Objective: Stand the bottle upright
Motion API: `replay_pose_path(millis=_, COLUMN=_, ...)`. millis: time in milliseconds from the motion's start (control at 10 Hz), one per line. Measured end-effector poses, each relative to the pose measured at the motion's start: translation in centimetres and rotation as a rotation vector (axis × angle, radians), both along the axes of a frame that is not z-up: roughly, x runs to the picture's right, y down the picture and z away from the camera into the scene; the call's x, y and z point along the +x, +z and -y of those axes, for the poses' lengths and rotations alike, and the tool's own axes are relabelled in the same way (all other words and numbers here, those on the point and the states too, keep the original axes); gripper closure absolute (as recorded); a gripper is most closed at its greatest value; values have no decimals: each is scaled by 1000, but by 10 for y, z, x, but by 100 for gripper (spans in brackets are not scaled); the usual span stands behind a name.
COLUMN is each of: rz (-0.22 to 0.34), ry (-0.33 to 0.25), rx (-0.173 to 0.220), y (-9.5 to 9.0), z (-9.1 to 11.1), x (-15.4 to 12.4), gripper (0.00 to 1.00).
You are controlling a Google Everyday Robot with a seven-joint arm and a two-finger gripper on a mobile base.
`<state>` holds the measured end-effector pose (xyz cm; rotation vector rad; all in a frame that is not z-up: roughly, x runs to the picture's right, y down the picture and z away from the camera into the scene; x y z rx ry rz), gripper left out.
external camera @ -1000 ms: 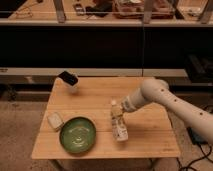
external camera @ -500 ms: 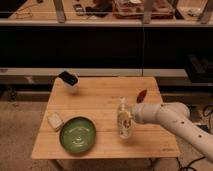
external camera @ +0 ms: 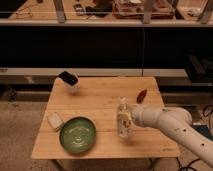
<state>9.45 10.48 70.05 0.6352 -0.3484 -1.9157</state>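
The bottle (external camera: 123, 119) is upright, seen against the wooden table (external camera: 100, 102), right of the table's middle and toward the front edge, with its cap pointing up. The gripper (external camera: 128, 120) is reaching in from the right and is sitting against the bottle's body; its fingers appear to be closed around the bottle, though the contact is hard to make out. The green plate (external camera: 78, 134) is lying left of the bottle, well apart. A whitish block (external camera: 55, 120) is resting just beside the plate's upper left rim. A white cup with a black top (external camera: 68, 80) is sitting at the back left corner. A small red object (external camera: 142, 95) is lying behind the arm.
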Motion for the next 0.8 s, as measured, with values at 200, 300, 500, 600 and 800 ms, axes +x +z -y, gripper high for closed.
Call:
replay_pose_path(millis=200, rz=33, ry=-11, rx=108, y=9, z=15, x=-17, gripper=82)
replay_pose_path(millis=300, rz=44, ry=-15, rx=137, y=12, z=17, x=-22, gripper=82)
replay_pose_path(millis=500, rz=73, ry=-50, rx=192, y=23, z=18, x=-39, gripper=82)
replay_pose_path(millis=600, rz=84, ry=-64, rx=204, y=27, z=18, x=-46, gripper=82)
replay_pose_path(millis=800, rz=100, ry=-75, rx=218, y=37, z=17, x=-55, gripper=82)
